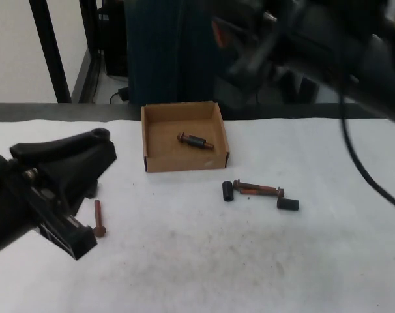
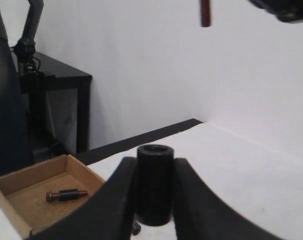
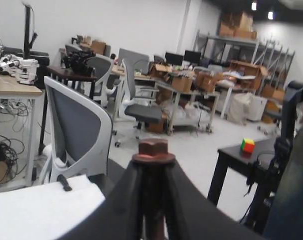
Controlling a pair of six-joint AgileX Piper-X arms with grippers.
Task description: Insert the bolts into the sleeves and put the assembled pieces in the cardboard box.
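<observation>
Left pincer (image 2: 155,172): clamped on black sleeve (image 2: 155,200), open end showing. Right pincer (image 3: 152,180): clamped on bolt (image 3: 153,151), head outward. Surface (image 1: 197,261), high view: loose bolt (image 1: 98,217) beside an arm; two sleeves (image 1: 228,190) with bolts (image 1: 258,189) between; cardboard box (image 1: 184,112) beyond, holding one assembled piece (image 1: 195,141).

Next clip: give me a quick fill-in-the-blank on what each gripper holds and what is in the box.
1. The left gripper is shut on a black ____.
2. The right gripper is shut on a rusty ____, whose head sticks out past the fingertips.
3. The cardboard box holds ____ assembled piece.
Missing words: sleeve; bolt; one.
</observation>
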